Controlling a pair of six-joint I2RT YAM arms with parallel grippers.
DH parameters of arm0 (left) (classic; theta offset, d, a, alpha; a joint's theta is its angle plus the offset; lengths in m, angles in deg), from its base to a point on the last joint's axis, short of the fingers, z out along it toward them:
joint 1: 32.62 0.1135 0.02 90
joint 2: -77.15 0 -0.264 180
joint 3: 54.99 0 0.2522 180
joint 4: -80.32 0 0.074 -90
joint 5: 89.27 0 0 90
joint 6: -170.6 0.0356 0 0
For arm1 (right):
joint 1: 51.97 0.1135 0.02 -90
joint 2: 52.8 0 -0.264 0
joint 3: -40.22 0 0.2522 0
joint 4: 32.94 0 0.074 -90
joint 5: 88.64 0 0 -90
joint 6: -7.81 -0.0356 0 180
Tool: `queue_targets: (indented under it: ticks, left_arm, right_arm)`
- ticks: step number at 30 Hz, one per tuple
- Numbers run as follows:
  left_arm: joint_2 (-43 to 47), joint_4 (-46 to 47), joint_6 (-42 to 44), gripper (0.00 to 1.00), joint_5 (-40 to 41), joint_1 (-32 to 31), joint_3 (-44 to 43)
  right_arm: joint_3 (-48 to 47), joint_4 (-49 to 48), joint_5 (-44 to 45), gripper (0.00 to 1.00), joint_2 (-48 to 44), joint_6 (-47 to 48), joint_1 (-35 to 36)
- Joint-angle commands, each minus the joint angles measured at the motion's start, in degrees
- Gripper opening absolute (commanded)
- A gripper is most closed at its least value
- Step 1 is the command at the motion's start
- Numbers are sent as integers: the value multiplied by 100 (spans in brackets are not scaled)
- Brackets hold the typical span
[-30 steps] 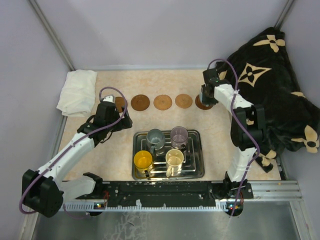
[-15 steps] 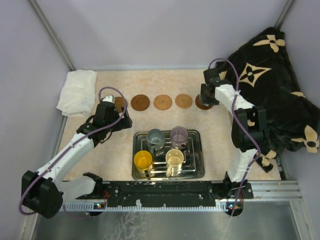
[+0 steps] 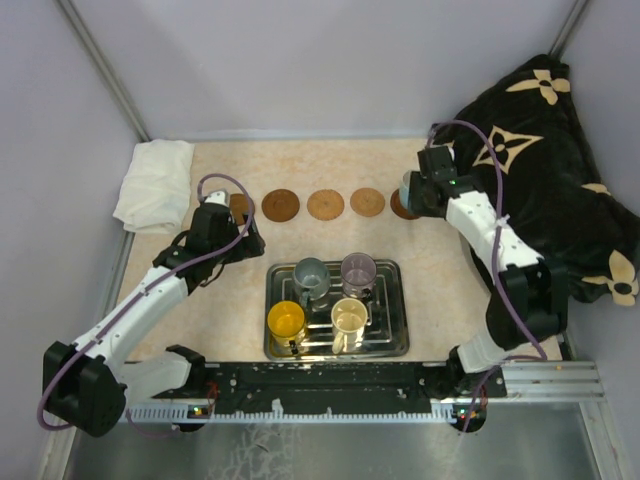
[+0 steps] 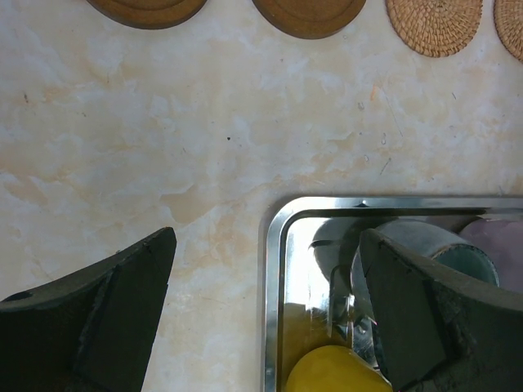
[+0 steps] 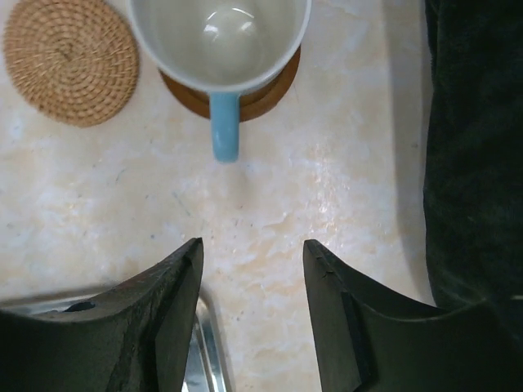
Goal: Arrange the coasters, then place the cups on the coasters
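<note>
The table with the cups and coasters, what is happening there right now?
The right robot arm is setting cups on a row of coasters. The light blue cup stands on the rightmost coaster; the right hand is open and empty near its handle. The grey cup, purple cup, orange-yellow cup and cream cup sit in the metal tray. The left hand hovers open near the tray's far left corner, holding nothing.

tray (image 3: pixel 392 345): four cups (image 3: pixel 311 272) | coasters (image 3: pixel 326 204): row beyond tray | right end effector (image 3: pixel 411 196): at row's right end

Five coasters (image 3: pixel 325 204), five cups (image 3: pixel 349 316), one tray (image 3: pixel 397 310)
</note>
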Motion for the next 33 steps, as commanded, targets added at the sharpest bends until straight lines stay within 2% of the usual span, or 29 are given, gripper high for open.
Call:
queue_targets:
  ticks: [1, 8, 12, 19, 28, 33]
  left_arm:
    - [78, 17, -22, 100, -48, -23, -73]
    - [56, 74, -2, 100, -147, -23, -30]
    - [36, 77, 22, 100, -242, -19, -15]
    - [69, 48, 67, 100, -286, -19, 30]
    - [21, 75, 44, 100, -342, -18, 27]
    - [32, 50, 72, 100, -372, -18, 10]
  right_arm:
    - [393, -121, 74, 53, -920, -191, 295]
    - [1137, -159, 136, 52, -1810, -627, 1277]
    - [1547, -269, 212, 47, -2302, -966, 1906]
    - [2117, -42, 5, 39, -3015, -1487, 2314]
    - [2202, 290, 207, 37, -2819, -2021, 3363]
    - [2332, 222, 141, 36, -2651, -2226, 3595]
